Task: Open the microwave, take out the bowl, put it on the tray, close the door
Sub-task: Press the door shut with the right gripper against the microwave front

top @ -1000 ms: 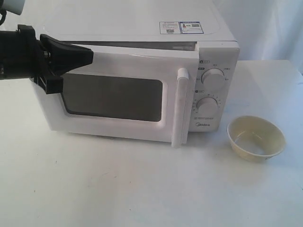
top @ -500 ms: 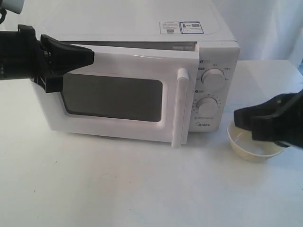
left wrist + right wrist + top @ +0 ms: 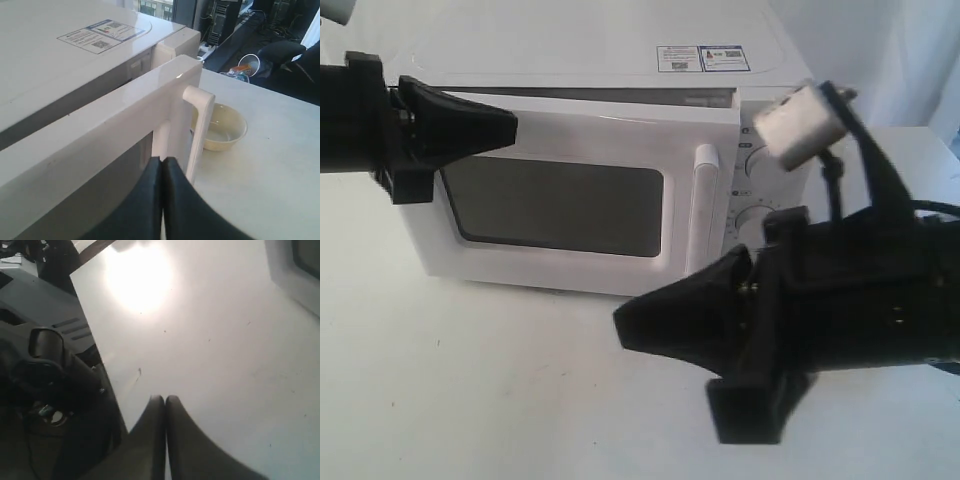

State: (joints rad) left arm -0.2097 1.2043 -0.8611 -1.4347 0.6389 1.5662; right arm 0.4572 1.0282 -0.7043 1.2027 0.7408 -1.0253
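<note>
The white microwave point(image 3: 570, 50) stands at the back of the table, its door point(image 3: 560, 205) a little ajar, with the tall white handle point(image 3: 700, 210) at the door's right edge. My left gripper point(image 3: 510, 125) is shut and empty, its tip against the door's upper left front; in the left wrist view this gripper point(image 3: 163, 160) points along the door toward the handle point(image 3: 199, 130). The cream bowl point(image 3: 218, 127) sits on the table beyond the handle, and my right arm hides it in the exterior view. My right gripper point(image 3: 620, 330) is shut and empty, low in front of the microwave, over bare table point(image 3: 210, 340).
The right arm's black body fills the exterior view's lower right and covers part of the knob panel point(image 3: 755, 218). Beyond the table edge are dark equipment point(image 3: 45, 365) and a paper cup point(image 3: 248, 62). No tray shows in any view.
My right arm has swept in from the right, leftward and toward the camera, and now covers the bowl. The left gripper has barely shifted. The door stays slightly ajar.
</note>
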